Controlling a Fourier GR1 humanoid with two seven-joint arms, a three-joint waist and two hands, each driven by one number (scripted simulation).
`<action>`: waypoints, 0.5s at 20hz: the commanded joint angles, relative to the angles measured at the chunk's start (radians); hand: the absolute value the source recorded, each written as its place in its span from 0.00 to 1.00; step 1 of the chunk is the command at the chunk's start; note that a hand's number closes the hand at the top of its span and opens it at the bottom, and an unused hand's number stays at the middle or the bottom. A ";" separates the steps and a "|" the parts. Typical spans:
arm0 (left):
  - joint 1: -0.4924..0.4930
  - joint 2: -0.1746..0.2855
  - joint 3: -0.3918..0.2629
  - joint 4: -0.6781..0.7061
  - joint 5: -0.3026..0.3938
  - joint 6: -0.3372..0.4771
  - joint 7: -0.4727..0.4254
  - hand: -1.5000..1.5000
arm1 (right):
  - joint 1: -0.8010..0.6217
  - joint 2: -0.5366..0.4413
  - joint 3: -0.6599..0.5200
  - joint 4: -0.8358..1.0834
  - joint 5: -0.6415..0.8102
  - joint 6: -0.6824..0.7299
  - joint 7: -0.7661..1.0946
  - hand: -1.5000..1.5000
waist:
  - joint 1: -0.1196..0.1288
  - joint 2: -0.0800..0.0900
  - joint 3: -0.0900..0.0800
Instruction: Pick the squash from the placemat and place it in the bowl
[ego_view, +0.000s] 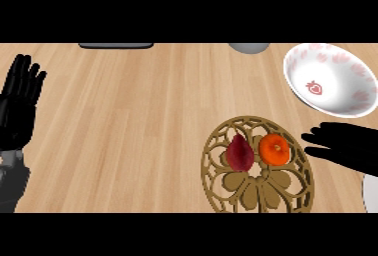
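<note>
An orange squash (275, 149) lies on the round, tan, cut-out placemat (257, 190), beside a dark red sweet potato (240, 152) to its left. The white bowl (330, 80) with a red strawberry pattern stands at the back right, tilted toward me. My right hand (347, 147) hovers open just right of the placemat, its fingers pointing left toward the squash without touching it. At the left edge my left hand (18, 102) rests open with fingers up.
A dark flat object (116, 45) lies at the counter's far edge, and a grey rounded thing (249, 47) sits near the back middle. A pale object (370, 192) shows at the right edge. Bare wood stretches between my left hand and the placemat.
</note>
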 joint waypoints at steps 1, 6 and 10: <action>-0.014 -0.010 0.029 0.016 -0.007 -0.022 0.003 0.50 | -0.079 0.058 0.050 0.049 0.070 0.066 0.013 0.00 | 0.001 0.000 0.000; -0.008 -0.024 0.040 0.068 -0.033 -0.057 -0.052 0.50 | -0.043 0.172 0.142 0.074 0.169 0.024 0.037 0.00 | -0.004 -0.001 0.000; 0.033 -0.054 0.045 0.009 -0.043 -0.048 -0.034 0.50 | -0.061 0.207 0.158 0.192 0.274 -0.028 -0.039 0.00 | -0.001 -0.001 0.000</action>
